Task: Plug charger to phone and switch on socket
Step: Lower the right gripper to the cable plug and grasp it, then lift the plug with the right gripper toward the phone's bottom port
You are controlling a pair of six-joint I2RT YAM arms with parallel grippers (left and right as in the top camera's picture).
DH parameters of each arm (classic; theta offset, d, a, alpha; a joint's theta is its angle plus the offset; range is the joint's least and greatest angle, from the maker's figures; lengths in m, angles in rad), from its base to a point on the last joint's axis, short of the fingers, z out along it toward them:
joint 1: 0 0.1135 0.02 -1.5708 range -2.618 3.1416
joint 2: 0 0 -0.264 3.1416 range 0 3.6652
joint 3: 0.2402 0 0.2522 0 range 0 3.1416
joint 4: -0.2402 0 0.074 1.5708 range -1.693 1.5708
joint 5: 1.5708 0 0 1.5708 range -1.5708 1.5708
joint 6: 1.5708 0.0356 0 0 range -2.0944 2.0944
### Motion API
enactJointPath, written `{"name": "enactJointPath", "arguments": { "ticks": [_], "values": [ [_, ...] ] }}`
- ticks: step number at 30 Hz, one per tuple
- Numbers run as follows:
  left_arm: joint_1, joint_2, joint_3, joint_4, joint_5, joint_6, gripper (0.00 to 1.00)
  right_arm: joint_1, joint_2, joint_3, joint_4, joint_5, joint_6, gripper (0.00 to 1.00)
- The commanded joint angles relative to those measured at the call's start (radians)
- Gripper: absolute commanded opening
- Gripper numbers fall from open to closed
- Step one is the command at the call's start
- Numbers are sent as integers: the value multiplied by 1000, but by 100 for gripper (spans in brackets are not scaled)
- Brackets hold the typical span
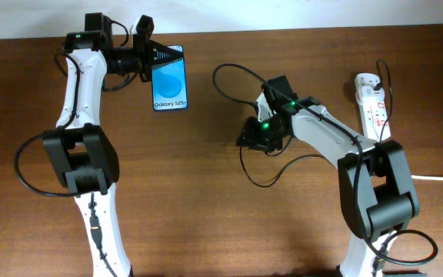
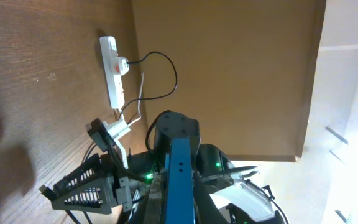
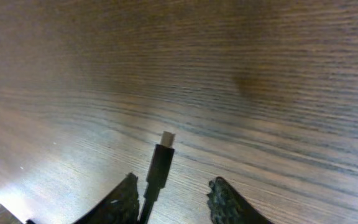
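Note:
The phone (image 1: 170,81) shows a blue screen at the back left of the table. My left gripper (image 1: 151,46) is at its top-left corner and shut on it. In the left wrist view the phone (image 2: 182,180) runs edge-on between the jaws. The charger cable (image 1: 264,185) loops across the middle of the table. Its plug tip (image 3: 159,165) lies on the wood between the open fingers of my right gripper (image 3: 174,182), untouched. In the overhead view the right gripper (image 1: 254,137) sits mid-table. The white socket (image 1: 370,100) lies at the far right and also shows in the left wrist view (image 2: 112,74).
A white plug (image 2: 122,64) sits in the socket with its cable arcing away. The thick white cord (image 1: 437,178) runs off the right edge. A black robot cable (image 1: 21,169) loops beside the left arm. The table's back edge is just behind the phone.

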Motion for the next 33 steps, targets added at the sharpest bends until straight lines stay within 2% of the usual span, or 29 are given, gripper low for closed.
{"name": "enactJointPath", "arguments": {
  "ticks": [1,4,10,12,15,21,22,23,24,25,27,30,31,33],
  "values": [
    [5,-19,7,-2,52,-5,0,5,18,-3,3,17,34,51],
    [5,-19,7,-1,52,-5,0,5,18,-3,-3,27,66,51],
    [5,-19,7,-1,48,-5,0,16,21,-4,47,-86,209,49],
    [5,-19,7,-2,45,-5,0,35,49,-4,71,-145,282,37],
    [5,-19,7,-2,45,-5,0,34,129,-4,72,-286,285,34],
    [5,-19,7,-2,45,-5,0,34,149,-4,158,-332,339,25],
    [5,-19,7,-2,45,-5,0,34,149,-4,172,-332,342,22],
    [5,-19,7,-2,45,-5,0,34,149,-4,174,-335,341,8],
    [5,-19,7,-2,45,-5,0,34,149,-4,171,-342,341,4],
    [5,-19,7,-3,45,-5,0,35,148,-3,171,-374,315,4],
    [5,-19,7,-19,45,-5,0,34,97,-3,154,-418,174,4],
    [5,-19,7,-25,55,-5,0,32,-117,-3,153,-417,15,4],
    [5,-19,7,-38,55,-5,0,22,-359,-3,106,-410,-121,4],
    [5,-19,7,-53,55,-5,0,-23,-554,-5,-85,-369,-240,4]
  ]
}}
